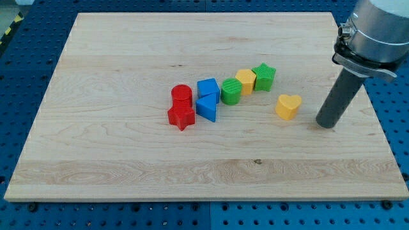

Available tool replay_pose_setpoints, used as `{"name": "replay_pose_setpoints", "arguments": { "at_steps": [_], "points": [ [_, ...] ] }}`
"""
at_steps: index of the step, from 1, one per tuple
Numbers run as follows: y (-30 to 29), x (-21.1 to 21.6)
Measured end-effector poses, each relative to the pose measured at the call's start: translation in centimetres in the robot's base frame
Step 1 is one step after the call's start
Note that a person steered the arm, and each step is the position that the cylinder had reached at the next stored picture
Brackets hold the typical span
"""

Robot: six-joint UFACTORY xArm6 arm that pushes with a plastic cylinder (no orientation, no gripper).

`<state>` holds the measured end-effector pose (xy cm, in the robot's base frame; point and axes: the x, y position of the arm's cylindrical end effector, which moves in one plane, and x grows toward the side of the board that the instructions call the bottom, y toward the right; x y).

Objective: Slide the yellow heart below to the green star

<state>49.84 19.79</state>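
Note:
The yellow heart (288, 106) lies on the wooden board right of the middle. The green star (263, 76) sits up and to the left of it, a short gap apart. My tip (326, 123) rests on the board just right of the yellow heart and slightly lower, not touching it. The dark rod rises from it to the view's upper right.
A row of blocks runs left and down from the green star: a yellow block (245, 82), a green cylinder (231, 91), two blue blocks (208, 87) (207, 107), a red cylinder (181, 96) and a red star (181, 117). The board's right edge (370, 108) is near my tip.

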Motion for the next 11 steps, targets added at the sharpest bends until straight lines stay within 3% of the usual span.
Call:
{"name": "replay_pose_setpoints", "arguments": {
  "at_steps": [4, 7, 8, 9, 10, 11],
  "points": [
    [-10.3, -0.1],
    [-6.3, 6.1],
    [-5.7, 5.9],
    [-5.5, 3.2],
    [-5.5, -3.2],
    [-5.5, -3.7]
  ]
}}
